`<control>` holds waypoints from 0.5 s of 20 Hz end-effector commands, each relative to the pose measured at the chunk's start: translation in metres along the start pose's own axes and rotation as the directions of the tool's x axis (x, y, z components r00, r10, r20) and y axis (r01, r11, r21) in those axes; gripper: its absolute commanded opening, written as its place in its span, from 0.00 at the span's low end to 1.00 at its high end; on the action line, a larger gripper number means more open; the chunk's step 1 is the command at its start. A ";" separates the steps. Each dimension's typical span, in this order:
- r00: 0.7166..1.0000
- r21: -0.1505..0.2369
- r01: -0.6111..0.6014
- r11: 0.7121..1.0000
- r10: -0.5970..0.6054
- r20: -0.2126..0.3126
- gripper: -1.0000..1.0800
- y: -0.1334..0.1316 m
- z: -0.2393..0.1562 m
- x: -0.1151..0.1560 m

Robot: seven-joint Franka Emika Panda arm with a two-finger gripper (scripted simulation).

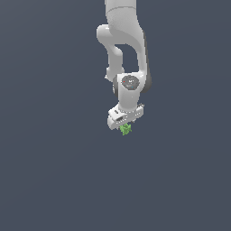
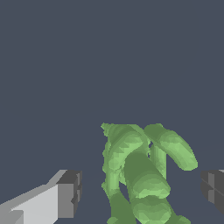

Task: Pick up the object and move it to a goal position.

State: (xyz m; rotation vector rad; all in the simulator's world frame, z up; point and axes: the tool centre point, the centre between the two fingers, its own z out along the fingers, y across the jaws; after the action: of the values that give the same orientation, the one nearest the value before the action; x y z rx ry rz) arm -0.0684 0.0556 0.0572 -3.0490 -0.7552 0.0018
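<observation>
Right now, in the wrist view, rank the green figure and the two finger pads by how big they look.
1. Green figure, clearly largest.
2. The pad with its white finger.
3. The other pad, cut off by the frame edge, so its rank is unsure.

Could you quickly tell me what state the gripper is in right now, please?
Gripper: open, fingers apart on either side of the green object, not touching it.
</observation>
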 end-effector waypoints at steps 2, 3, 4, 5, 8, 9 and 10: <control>1.000 -0.001 0.001 1.000 -0.001 -0.001 0.96 0.000 0.008 0.001; 1.000 -0.001 0.001 1.000 -0.001 -0.001 0.96 0.000 0.009 0.001; 1.000 -0.001 0.001 1.000 -0.001 -0.001 0.96 0.000 0.009 0.001; 1.000 -0.001 0.001 1.000 -0.001 -0.001 0.00 0.000 0.009 0.001; 1.000 -0.001 0.001 1.000 -0.001 -0.001 0.00 0.000 0.009 0.001; 1.000 -0.001 0.001 1.000 -0.001 -0.001 0.00 0.000 0.009 0.001; 1.000 -0.001 0.001 1.000 -0.001 -0.001 0.00 0.000 0.009 0.001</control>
State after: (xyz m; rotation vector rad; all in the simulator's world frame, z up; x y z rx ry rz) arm -0.0672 0.0555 0.0489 -3.0494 -0.7566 -0.0023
